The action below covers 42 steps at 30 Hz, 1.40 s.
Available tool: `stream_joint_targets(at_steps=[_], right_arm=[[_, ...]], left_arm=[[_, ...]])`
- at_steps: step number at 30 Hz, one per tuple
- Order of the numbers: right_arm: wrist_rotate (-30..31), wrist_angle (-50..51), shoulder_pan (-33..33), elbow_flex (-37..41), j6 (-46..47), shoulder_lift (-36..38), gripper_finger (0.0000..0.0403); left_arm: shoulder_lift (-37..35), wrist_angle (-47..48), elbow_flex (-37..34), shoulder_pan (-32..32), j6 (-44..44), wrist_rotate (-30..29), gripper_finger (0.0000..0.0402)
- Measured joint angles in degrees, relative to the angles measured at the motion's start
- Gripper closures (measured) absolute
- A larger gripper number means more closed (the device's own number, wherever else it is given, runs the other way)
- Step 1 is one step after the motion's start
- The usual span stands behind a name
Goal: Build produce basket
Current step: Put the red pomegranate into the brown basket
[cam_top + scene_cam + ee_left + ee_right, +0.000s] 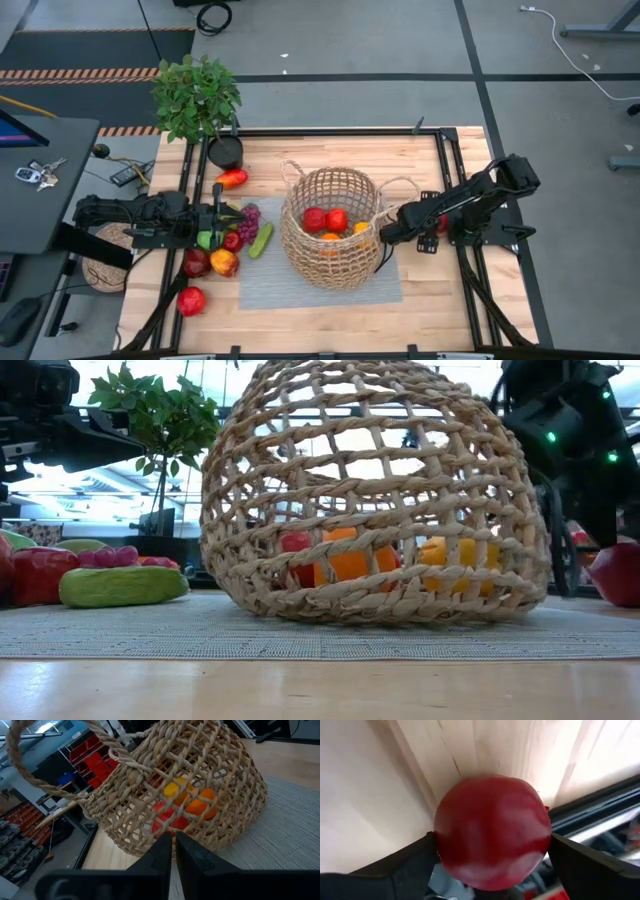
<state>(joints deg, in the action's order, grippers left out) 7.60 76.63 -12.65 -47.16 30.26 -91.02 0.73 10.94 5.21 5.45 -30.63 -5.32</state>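
High view first: the left gripper (pixel 173 851) hangs over the loose produce (pixel 222 252) at the table's left side, its fingers almost together and empty. Mid-table on the grey mat (pixel 260 285) sits the basket (pixel 300 250), with a few fruits already in it. Right of it, the right gripper (pixel 492 857) has its fingers pressed to both sides of a red apple (pixel 492 827) on the wood. From there the basket lies just to the left, so this arm is nearer.

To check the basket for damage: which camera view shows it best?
The high view: the basket shows whole, with rim, both handles and fruit inside. The low view cuts its top; the left wrist view shows one side and one handle; the right wrist view shows only a red apple.
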Motion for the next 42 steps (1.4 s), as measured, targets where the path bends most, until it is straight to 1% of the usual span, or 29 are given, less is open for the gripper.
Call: stream_joint_targets(at_steps=[3, 8, 13, 17, 28, 33, 38, 42], right_arm=[[-0.37, -0.40, -0.95, -1.99, 3.74, 0.82, 0.0036], [-0.89, -1.98, -4.58, -5.70, 7.70, 1.02, 0.0037], [-1.41, -2.45, -7.52, -8.99, 12.88, 1.02, 0.0037], [-0.59, -2.78, -9.61, -10.30, 15.16, 1.04, 0.0037], [5.68, -7.42, -12.72, -10.35, 15.70, 1.09, 0.0037], [6.47, -10.61, -14.29, -10.35, 16.08, 1.09, 0.0037], [6.87, -11.43, -14.62, -10.38, 15.17, 1.09, 0.0037], [8.83, -13.28, -14.51, -10.38, 13.22, 1.15, 0.0037]], left_arm=[[0.00, 0.00, 0.00, -0.01, 0.00, 0.00, 0.0370], [0.00, 0.00, 0.00, -0.02, 0.00, 0.00, 0.0366], [0.00, 0.00, 0.00, -0.01, 0.00, 0.00, 0.0371], [0.00, 0.00, 0.00, 0.00, 0.00, 0.00, 0.0374], [0.00, 0.00, 0.00, -0.02, 0.00, -0.02, 0.0366], [0.00, 0.00, 0.00, 0.00, 0.00, 0.00, 0.0370], [0.00, 0.00, 0.00, -0.02, 0.00, -0.02, 0.0371], [0.00, 0.02, 0.00, -0.01, 0.00, -0.01, 0.0366]])
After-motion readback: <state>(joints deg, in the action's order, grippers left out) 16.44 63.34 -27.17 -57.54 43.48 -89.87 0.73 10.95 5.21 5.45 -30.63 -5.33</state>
